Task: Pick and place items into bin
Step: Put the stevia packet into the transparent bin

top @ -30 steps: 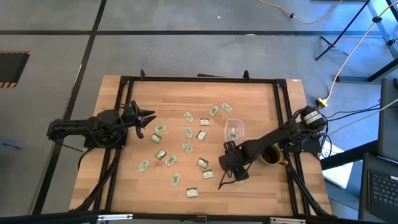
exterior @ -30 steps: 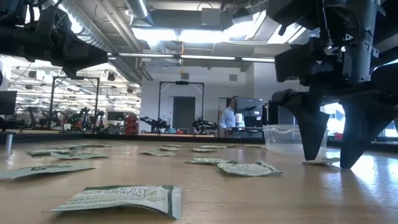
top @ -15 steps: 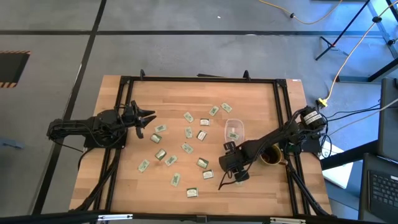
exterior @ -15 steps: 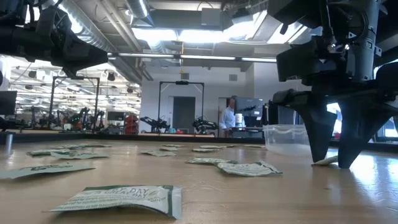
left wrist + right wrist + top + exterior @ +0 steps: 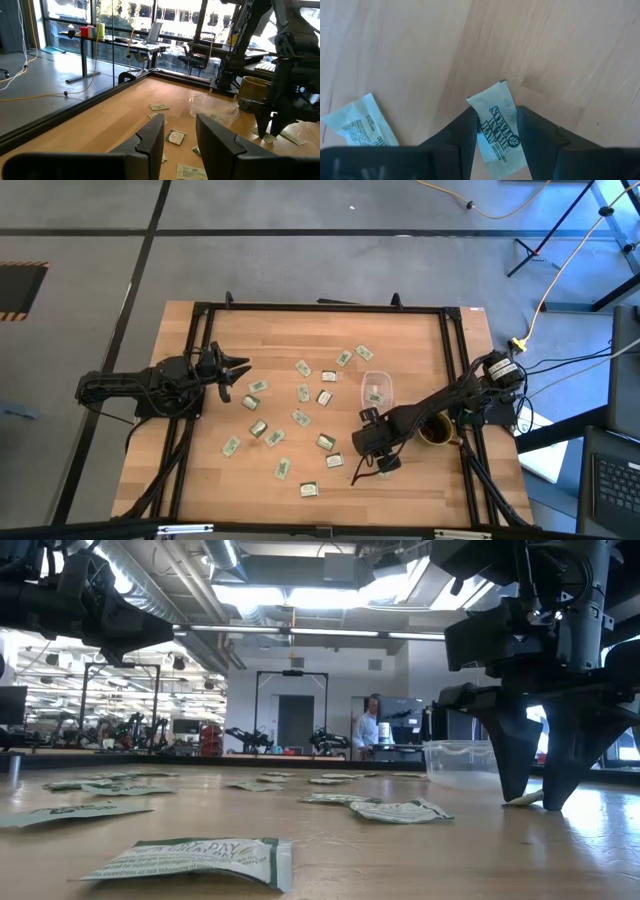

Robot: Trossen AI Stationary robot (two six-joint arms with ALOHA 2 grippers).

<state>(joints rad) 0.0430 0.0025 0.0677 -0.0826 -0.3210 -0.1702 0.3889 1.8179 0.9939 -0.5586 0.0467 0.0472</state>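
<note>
Straddling a packet (image 5: 498,131) — right gripper (image 5: 496,125), fingertips on table (image 5: 420,350).

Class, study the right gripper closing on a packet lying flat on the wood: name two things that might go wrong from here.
1. The right gripper straddles a thin flat packet; the fingers touch the table, so they may slide over it and close on nothing.
2. The bin sits close behind, beside the yellow mug; a careless lift or swing might knock either.

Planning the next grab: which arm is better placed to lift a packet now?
Right. The right gripper already straddles a packet on the table near the clear bin; the left gripper hovers open at the far side.
</note>
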